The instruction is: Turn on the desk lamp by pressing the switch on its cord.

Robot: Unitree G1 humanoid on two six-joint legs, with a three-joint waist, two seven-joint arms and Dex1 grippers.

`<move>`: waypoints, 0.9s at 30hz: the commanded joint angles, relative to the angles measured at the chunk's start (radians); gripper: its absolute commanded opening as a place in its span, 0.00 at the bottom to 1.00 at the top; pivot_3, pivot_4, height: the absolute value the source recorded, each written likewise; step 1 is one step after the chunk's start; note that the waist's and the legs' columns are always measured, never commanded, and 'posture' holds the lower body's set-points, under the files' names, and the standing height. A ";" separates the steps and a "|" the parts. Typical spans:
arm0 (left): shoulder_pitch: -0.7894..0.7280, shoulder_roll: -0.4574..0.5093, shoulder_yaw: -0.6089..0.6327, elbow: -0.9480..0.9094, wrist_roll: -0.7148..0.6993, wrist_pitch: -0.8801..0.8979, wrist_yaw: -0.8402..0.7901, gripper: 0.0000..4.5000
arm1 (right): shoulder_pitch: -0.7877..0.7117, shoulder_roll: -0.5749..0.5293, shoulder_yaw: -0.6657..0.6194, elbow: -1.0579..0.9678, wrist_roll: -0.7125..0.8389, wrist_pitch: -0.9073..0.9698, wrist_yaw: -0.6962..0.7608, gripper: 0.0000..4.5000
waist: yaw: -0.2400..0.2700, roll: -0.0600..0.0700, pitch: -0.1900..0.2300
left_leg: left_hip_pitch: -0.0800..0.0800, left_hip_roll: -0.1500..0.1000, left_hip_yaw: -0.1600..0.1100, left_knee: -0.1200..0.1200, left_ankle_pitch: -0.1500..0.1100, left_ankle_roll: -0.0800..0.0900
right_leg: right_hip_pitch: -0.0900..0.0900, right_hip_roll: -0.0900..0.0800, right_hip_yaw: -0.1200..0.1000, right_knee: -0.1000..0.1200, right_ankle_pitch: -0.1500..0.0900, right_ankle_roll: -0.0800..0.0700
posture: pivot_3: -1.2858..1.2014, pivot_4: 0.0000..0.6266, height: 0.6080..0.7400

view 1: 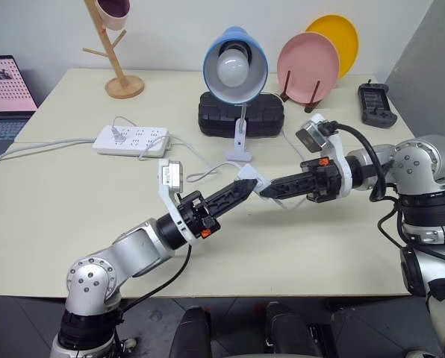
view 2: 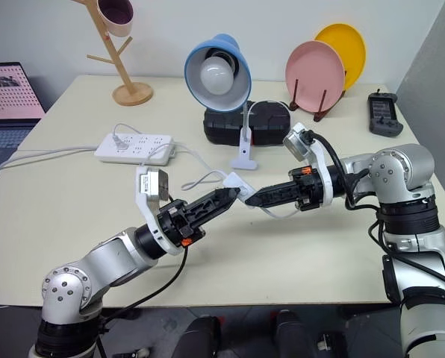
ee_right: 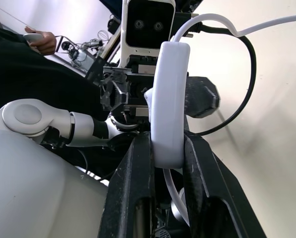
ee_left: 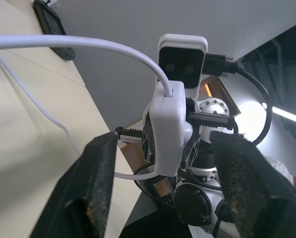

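Held up off table betw. both grippers: switch (ee_right: 168, 101), small white oblong on cord (view 1: 200, 158). Clamped by its lower end in right gripper (ee_right: 163, 148), fingers shut tight on it. Left gripper (ee_left: 163, 163) facing it tip to tip, fingers (ee_left: 88, 188) apart w/ switch between, not visibly touching. Step in hand, by my read: lining up the press. Next calls for closing left fingers squarely on the button while right holds steady. Beyond both grippers, desk lamp (view 1: 235, 66), bulb unlit.
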 commanded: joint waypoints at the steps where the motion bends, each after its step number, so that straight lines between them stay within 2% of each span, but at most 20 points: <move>1: -0.014 0.013 0.003 -0.011 -0.010 -0.003 -0.027 0.42 | -0.007 -0.007 -0.024 -0.027 0.036 -0.009 0.000 0.09 | 0.000 0.000 0.000 | 0.000 0.000 0.000 0.000 0.000 0.000 | 0.000 0.000 0.000 0.000 0.000 0.000 | 0.52 0.24 1.00; 9: -0.018 0.016 -0.006 -0.006 -0.005 -0.005 -0.041 0.11 | -0.005 0.002 -0.018 -0.041 0.044 -0.018 -0.005 0.09 | 0.000 0.000 0.000 | 0.000 0.000 0.000 0.000 0.000 0.000 | 0.000 0.000 0.000 0.000 0.000 0.000 | 0.52 0.24 1.00; 19: -0.008 0.018 -0.005 -0.011 -0.014 -0.009 -0.041 0.11 | 0.010 -0.008 0.001 -0.061 0.048 -0.043 0.004 0.09 | 0.000 0.000 0.000 | 0.000 0.000 0.000 -0.001 0.000 0.000 | 0.000 0.000 0.000 -0.001 0.000 0.000 | 0.52 0.24 1.00; 22: -0.013 0.027 0.009 -0.018 0.085 -0.023 -0.047 0.11 | 0.011 -0.013 0.010 -0.062 0.038 -0.064 0.007 0.09 | 0.000 0.000 0.000 | 0.000 0.000 0.000 -0.001 0.000 0.000 | -0.001 0.000 0.000 -0.001 -0.001 0.001 | 0.52 0.24 1.00; 24: -0.013 0.034 0.021 -0.019 0.080 -0.016 -0.085 0.27 | 0.010 -0.013 0.015 -0.058 0.033 -0.075 0.007 0.09 | 0.000 0.000 0.000 | 0.000 0.000 0.000 -0.001 0.000 0.000 | -0.001 0.000 0.000 -0.001 -0.001 0.001 | 0.52 0.24 1.00; 25: -0.013 0.037 0.024 -0.018 0.070 -0.011 -0.099 0.28 | 0.009 -0.013 0.018 -0.055 0.032 -0.079 0.008 0.09 | 0.000 0.000 0.000 | 0.000 0.000 0.000 -0.001 0.000 0.000 | -0.001 0.000 0.000 -0.001 -0.001 0.002 | 0.52 0.24 1.00; 27: -0.012 0.055 0.031 -0.021 0.040 0.001 -0.109 0.38 | 0.004 -0.008 0.023 -0.046 0.026 -0.092 0.007 0.09 | 0.000 0.000 0.000 | 0.000 0.000 0.000 -0.001 0.000 0.000 | -0.001 0.000 0.000 -0.001 -0.001 0.002 | 0.52 0.24 1.00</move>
